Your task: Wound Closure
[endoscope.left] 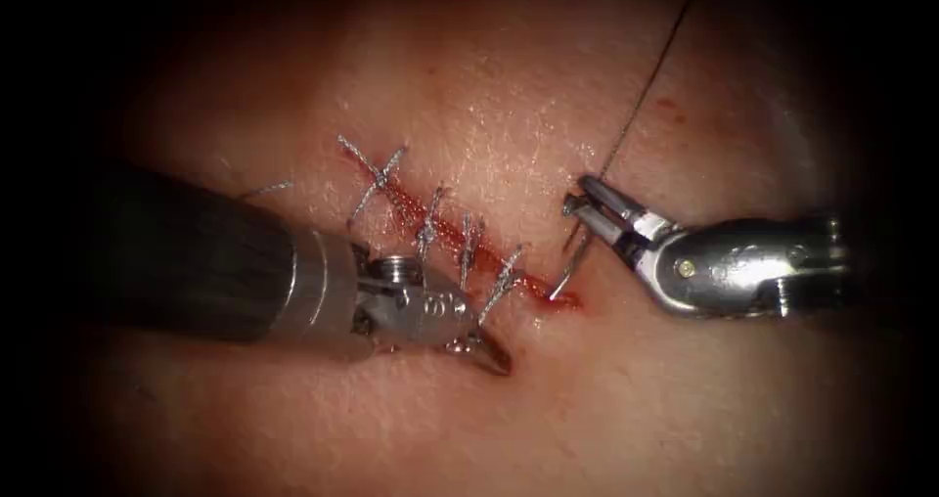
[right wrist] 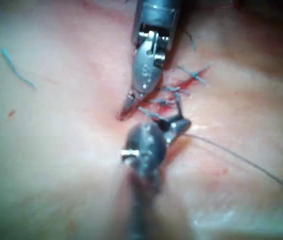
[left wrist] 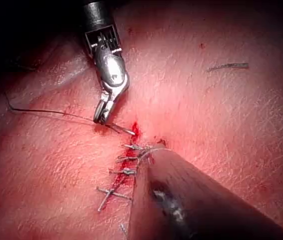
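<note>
Endoscope view: right hand (endoscope.left: 579,206) grips needle (endoscope.left: 572,262) tail, tip in cut (endoscope.left: 455,235); left hand (endoscope.left: 484,352) closed, empty.

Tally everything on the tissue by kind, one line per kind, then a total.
Tools: 2, left tool pressing tissue, right tool holding the needle near its tail, tip at the cut's right end
Needles: 1
Threads: 3
Stitches: 4
Total: 10

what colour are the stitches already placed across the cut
The stitches are pale grey with a braided look, lying over the red cut; the endoscope view shows them best.
</note>
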Controlling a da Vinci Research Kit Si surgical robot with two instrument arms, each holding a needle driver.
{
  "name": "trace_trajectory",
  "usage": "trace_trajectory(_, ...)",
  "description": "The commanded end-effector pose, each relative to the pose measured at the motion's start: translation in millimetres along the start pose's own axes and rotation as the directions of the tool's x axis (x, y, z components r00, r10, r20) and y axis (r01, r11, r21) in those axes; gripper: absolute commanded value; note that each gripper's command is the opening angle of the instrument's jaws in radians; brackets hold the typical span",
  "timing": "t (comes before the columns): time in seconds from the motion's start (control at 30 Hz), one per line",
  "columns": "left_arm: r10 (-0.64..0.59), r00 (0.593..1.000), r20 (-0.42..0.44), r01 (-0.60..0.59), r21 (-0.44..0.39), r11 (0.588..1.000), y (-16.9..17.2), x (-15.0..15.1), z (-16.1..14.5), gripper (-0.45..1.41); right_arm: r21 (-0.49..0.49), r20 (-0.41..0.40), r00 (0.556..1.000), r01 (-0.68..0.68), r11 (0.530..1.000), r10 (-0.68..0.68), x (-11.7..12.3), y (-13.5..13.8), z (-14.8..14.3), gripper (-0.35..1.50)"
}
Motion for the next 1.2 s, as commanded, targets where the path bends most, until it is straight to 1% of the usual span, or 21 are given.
trace_trajectory(0.03,0.002,1.0,-0.003,-0.002,-0.002,1.0,0.0,-0.1,0.9,-0.37,0.01,-0.006,1.0,-0.019,1.0,0.019,-0.5,-1.0,0.4,-0.35)
trace_trajectory(0.23,0.005,1.0,-0.002,-0.005,-0.003,1.0,-0.1,-0.3,0.8,-0.37,0.056,-0.011,0.997,-0.079,0.995,0.079,-0.6,-1.0,0.7,-0.35)
trace_trajectory(0.43,0.009,1.0,-0.002,-0.009,-0.006,1.0,0.0,-0.7,0.5,-0.37,0.102,-0.011,0.988,-0.154,0.983,0.156,-1.5,-1.4,1.3,-0.35)
trace_trajectory(0.63,0.012,1.0,-0.002,-0.012,-0.009,1.0,0.1,-1.0,0.3,-0.37,0.115,-0.009,0.981,-0.191,0.975,0.193,-1.8,-1.3,1.4,-0.35)
trace_trajectory(0.73,0.014,1.0,-0.002,-0.014,-0.01,1.0,0.1,-1.1,0.2,-0.37,0.168,-0.006,0.962,-0.267,0.949,0.271,-2.2,-1.3,1.7,-0.35)
trace_trajectory(0.8,0.014,1.0,-0.002,-0.014,-0.011,1.0,0.2,-1.2,0.1,-0.37,0.191,-0.003,0.954,-0.293,0.937,0.299,-2.5,-1.5,1.8,-0.35)
trace_trajectory(0.83,0.015,1.0,-0.001,-0.015,-0.011,1.0,0.2,-1.3,0.0,-0.37,0.218,0.004,0.94,-0.333,0.917,0.34,-3.0,-1.9,2.0,-0.35)
trace_trajectory(0.93,0.017,1.0,-0.001,-0.017,-0.013,1.0,0.3,-1.5,-0.1,-0.37,0.261,0.022,0.913,-0.398,0.88,0.407,-3.7,-2.6,2.3,-0.35)
trace_trajectory(1.0,0.014,1.0,-0.001,-0.014,-0.015,1.0,0.4,-1.7,-0.3,-0.37,0.293,0.047,0.886,-0.453,0.842,0.461,-4.2,-3.3,2.5,-0.35)
trace_trajectory(1.1,0.017,1.0,-0.001,-0.017,-0.017,1.0,0.6,-2.0,-0.5,-0.35,0.301,0.093,0.845,-0.528,0.794,0.526,-4.7,-4.2,2.4,-0.35)
trace_trajectory(1.2,0.018,1.0,-0.001,-0.018,-0.015,1.0,0.6,-2.1,-0.6,-0.33,0.293,0.129,0.816,-0.574,0.765,0.563,-4.7,-4.8,2.2,-0.35)
